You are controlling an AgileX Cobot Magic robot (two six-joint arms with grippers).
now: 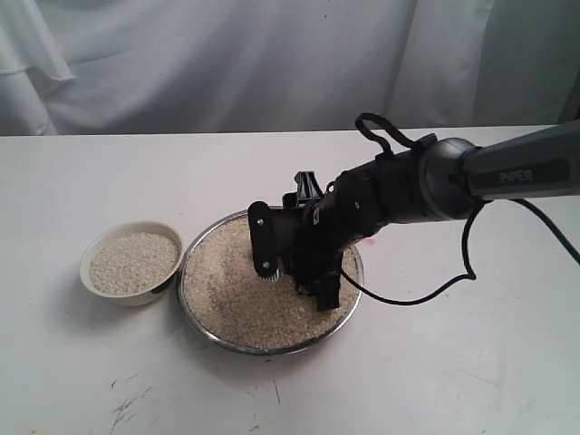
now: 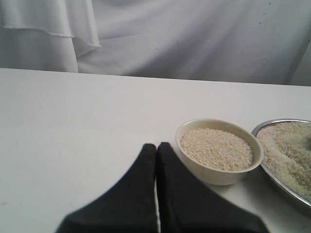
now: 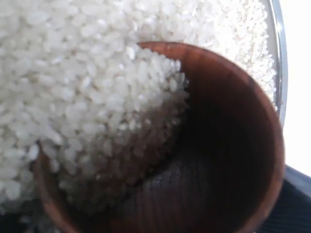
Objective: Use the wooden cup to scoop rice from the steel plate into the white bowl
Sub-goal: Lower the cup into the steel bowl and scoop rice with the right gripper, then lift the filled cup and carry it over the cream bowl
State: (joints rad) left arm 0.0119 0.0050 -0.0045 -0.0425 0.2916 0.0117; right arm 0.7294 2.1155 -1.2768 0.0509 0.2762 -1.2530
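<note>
The steel plate [image 1: 263, 350] lies mid-table, heaped with rice [image 1: 231, 294]. My right gripper [image 1: 299, 272] is low over the plate's middle, shut on the wooden cup [image 3: 233, 145], which the arm hides in the exterior view. In the right wrist view the cup is tipped on its side in the rice [image 3: 73, 73], and grains fill part of its dark inside. Left of the plate stands the white bowl [image 1: 91, 258], holding rice almost to its rim. My left gripper [image 2: 156, 146] is held still, shut and empty, well above the table, its camera showing the bowl [image 2: 214, 174] with the plate's rim [image 2: 282, 121] to the right.
A black cable [image 1: 435, 290] loops from the right arm down onto the table right of the plate. White cloth [image 1: 227, 63] hangs behind the table's far edge. Dark scuff marks [image 1: 131, 403] show on the table near its front left.
</note>
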